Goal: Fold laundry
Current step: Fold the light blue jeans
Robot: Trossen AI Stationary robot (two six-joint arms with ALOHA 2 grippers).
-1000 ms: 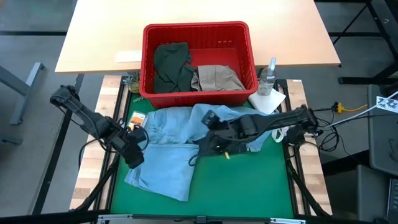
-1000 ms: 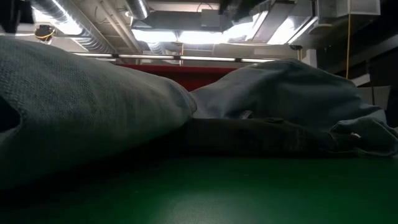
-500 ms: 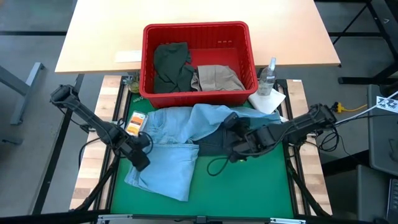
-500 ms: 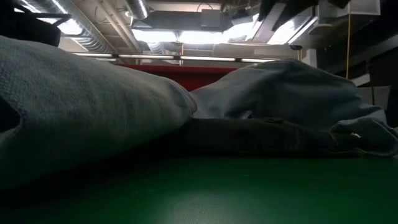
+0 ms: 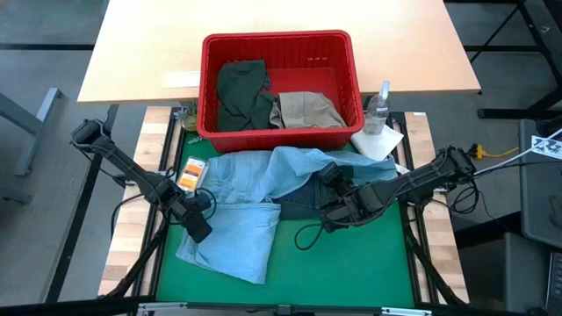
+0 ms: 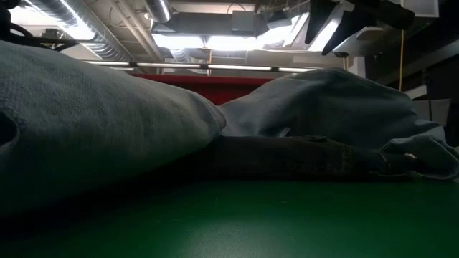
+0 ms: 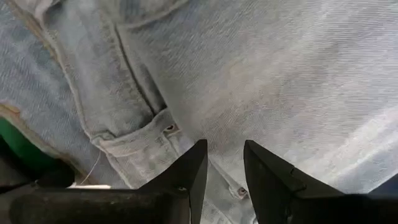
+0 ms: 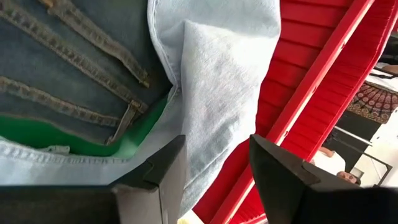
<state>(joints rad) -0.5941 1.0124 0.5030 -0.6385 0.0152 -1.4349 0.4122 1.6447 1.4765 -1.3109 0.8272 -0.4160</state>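
The light blue denim (image 5: 255, 189) lies spread and rumpled on the green mat (image 5: 351, 263). It partly covers the dark navy jeans (image 5: 297, 204). The dark olive green piece (image 5: 239, 92) and the beige khaki piece (image 5: 306, 110) lie in the red basket. My left gripper (image 5: 200, 230) is open and points down, close over the denim's left part, by a riveted pocket (image 7: 163, 127). My right gripper (image 5: 332, 186) is open above a fold of the light denim (image 8: 217, 68), next to the dark jeans (image 8: 74, 56). Its fingers show high in the low view (image 6: 331, 32). My left gripper has its open fingertips (image 7: 198, 152) on either side of a strip of denim beside the pocket's riveted corner (image 7: 169, 129), coming from above. I cannot tell whether they touch the cloth.
The red basket (image 5: 279, 44) stands at the mat's far edge, just beyond the denim. A clear spray bottle (image 5: 379, 107) and a white cloth (image 5: 378, 140) lie at the far right. An orange packet (image 5: 191, 173) lies at the left. The mat's near right part is bare.
My left gripper has sunk toward the denim's left part and rolled a little. My right gripper has drawn back from over the denim's middle toward the table's right edge and come lower, turning as it went. The garments lie as before.
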